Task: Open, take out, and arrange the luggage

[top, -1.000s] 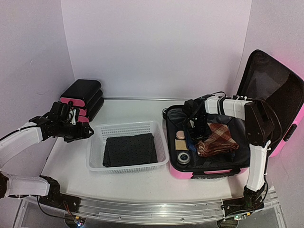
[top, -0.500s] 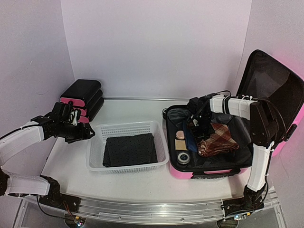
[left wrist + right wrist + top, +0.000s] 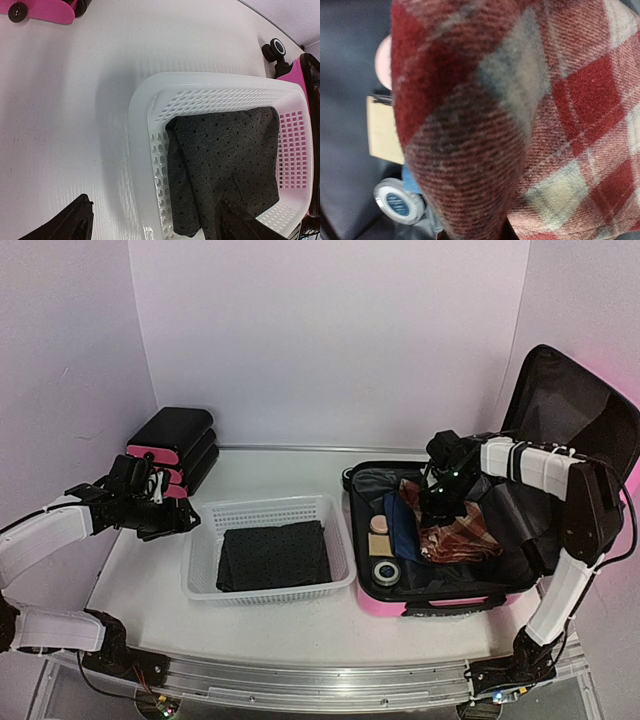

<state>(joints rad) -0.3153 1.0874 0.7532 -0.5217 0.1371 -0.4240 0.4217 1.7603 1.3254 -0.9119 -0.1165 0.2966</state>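
**Drawing the plaid cloth out of the opened case**

Top external. The luggage [image 3: 570, 400] lies open on the table [image 3: 290, 625], its lid upright to the right of my right end effector [image 3: 440, 505]. That end effector sits low in the tray, on the plaid cloth [image 3: 462, 535]. I judge the step in hand to be taking this cloth out. I should raise it straight up until its hanging edge clears the front wall, then carry it left. Just left of the end effector lie a blue item [image 3: 400, 525], a tan card [image 3: 379, 543] and a round tin [image 3: 385, 568], and a trailing hem could sweep them. My left end effector [image 3: 170, 518] hovers just left of the white basket [image 3: 265, 508], near the drawer unit [image 3: 175, 440].

Left wrist. The fingers [image 3: 75, 225] stand wide apart and hold nothing. Ahead of them the basket holds a dark dotted cloth [image 3: 230, 155].

Right wrist. The plaid cloth fills the view and the tips of the jaws show at the bottom edge, closed on it.
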